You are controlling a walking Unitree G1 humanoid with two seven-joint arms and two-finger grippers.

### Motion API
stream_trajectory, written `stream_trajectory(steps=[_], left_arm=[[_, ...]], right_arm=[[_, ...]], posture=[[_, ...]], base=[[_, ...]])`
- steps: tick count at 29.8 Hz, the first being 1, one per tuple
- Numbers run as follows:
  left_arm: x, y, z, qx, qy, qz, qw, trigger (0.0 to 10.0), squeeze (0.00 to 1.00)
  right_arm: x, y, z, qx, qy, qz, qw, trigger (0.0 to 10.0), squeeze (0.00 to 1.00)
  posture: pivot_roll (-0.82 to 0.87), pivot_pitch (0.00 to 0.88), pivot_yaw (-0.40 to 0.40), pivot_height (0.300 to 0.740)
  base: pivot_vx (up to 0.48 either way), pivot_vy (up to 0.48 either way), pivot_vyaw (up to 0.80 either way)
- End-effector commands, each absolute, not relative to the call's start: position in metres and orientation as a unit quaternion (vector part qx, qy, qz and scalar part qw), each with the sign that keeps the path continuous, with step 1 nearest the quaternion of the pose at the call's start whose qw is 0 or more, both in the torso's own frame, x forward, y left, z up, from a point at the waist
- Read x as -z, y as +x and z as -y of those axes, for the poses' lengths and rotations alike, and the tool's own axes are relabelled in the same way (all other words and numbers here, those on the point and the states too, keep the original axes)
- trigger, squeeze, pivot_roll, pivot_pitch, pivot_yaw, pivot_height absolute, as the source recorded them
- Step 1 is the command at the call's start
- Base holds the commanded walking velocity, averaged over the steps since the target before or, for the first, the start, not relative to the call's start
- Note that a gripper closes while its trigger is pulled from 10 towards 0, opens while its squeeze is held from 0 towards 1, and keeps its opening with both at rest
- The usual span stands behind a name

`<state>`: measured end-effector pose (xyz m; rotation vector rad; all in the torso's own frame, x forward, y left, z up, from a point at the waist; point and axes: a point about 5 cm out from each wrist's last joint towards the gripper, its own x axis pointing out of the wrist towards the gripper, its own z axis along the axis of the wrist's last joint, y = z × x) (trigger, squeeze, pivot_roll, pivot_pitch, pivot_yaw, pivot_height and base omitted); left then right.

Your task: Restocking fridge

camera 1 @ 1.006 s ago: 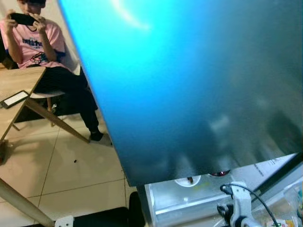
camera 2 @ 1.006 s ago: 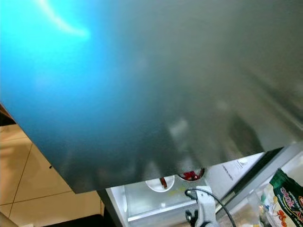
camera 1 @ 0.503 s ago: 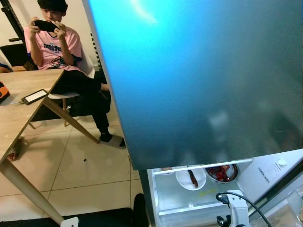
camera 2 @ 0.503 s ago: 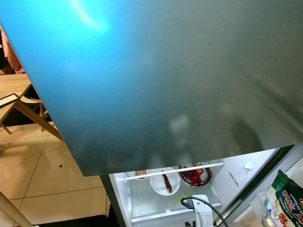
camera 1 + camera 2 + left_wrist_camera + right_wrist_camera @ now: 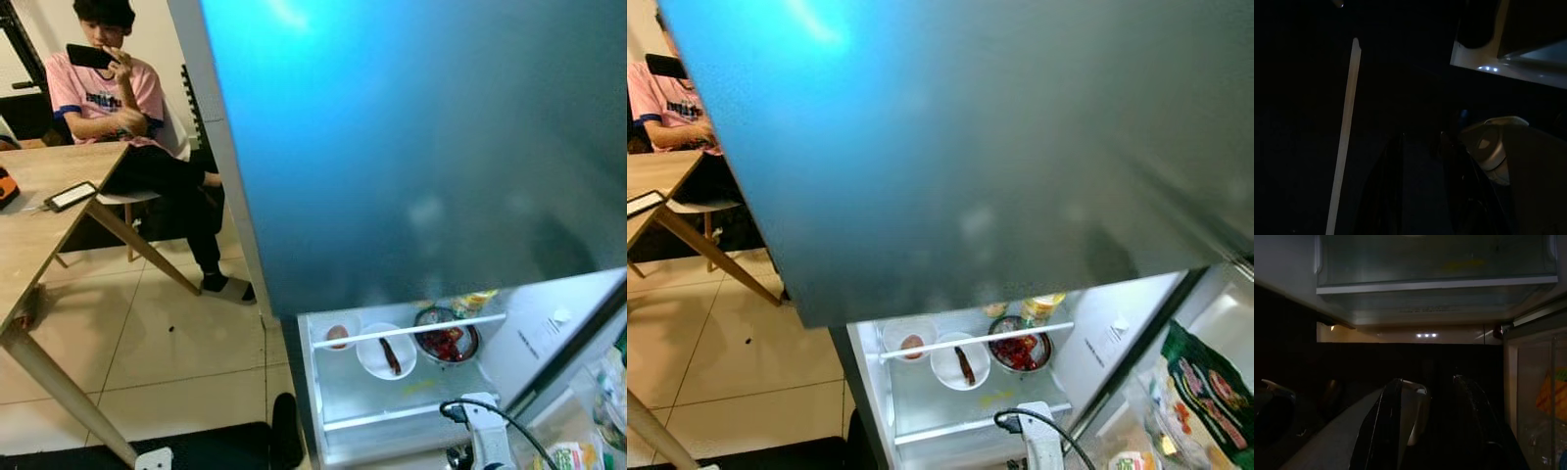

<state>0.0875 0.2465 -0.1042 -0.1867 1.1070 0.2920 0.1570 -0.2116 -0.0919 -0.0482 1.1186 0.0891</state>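
Note:
The fridge (image 5: 421, 147) stands before me, its upper blue-grey door closed and its lower compartment open. On the lit glass shelf (image 5: 392, 392) sit a small bowl (image 5: 336, 333), a white plate with a sausage (image 5: 385, 355) and a metal bowl of red food (image 5: 447, 343), with a yellow jar (image 5: 1046, 305) on the shelf above. My right arm's wrist (image 5: 477, 446) is low in front of the shelf. In the right wrist view its gripper (image 5: 1432, 431) is open and holds nothing, below the shelf's front edge (image 5: 1435, 284). My left gripper (image 5: 1422, 196) hangs in the dark, fingers apart.
The open lower door (image 5: 1117, 338) swings out on the right, with a green snack packet (image 5: 1205, 392) in its rack. A person (image 5: 108, 88) sits at the far left holding a phone, beside a wooden table (image 5: 39, 245) with a tablet (image 5: 69, 196) on it. Tiled floor (image 5: 176, 343) lies left of the fridge.
The whole picture has shifted, so the camera moved; more of the lower compartment, its bowls and the door rack now show. My right wrist stays low in front of the shelf.

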Motion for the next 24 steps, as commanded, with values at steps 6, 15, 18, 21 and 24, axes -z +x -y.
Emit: stream_trajectory(steps=[6,15,18,21,24], left_arm=[[0.1069,0.0813,-0.2426,-0.139,-0.088,-0.536,0.828,10.0,0.00],[0.1073,0.0789,-0.2429,-0.137,-0.086,-0.539,0.827,10.0,0.00],[0.1076,0.0779,-0.2425,-0.136,-0.086,-0.540,0.826,10.0,0.00],[0.1080,0.0766,-0.2419,-0.135,-0.085,-0.542,0.825,10.0,0.00],[0.1082,0.0763,-0.2416,-0.134,-0.085,-0.543,0.825,10.0,0.00]], right_arm=[[0.0917,0.1586,0.2099,-0.043,-0.025,-0.530,0.847,10.0,0.00],[0.0944,0.1520,0.2096,-0.044,-0.028,-0.538,0.841,10.0,0.00],[0.0948,0.1512,0.2095,-0.044,-0.029,-0.540,0.840,10.0,0.00],[0.0951,0.1503,0.2093,-0.046,-0.032,-0.542,0.838,10.0,0.00],[0.0952,0.1501,0.2093,-0.047,-0.032,-0.543,0.838,10.0,0.00]], posture=[[0.02,0.000,0.003,0.740],[0.03,0.000,0.004,0.740],[0.03,0.000,0.005,0.740],[0.03,0.000,0.004,0.740],[0.03,0.000,0.003,0.740]], base=[[-0.374,0.000,0.00],[-0.382,0.000,0.00],[-0.391,0.000,0.00],[-0.394,0.000,0.00],[-0.399,0.000,0.00]])
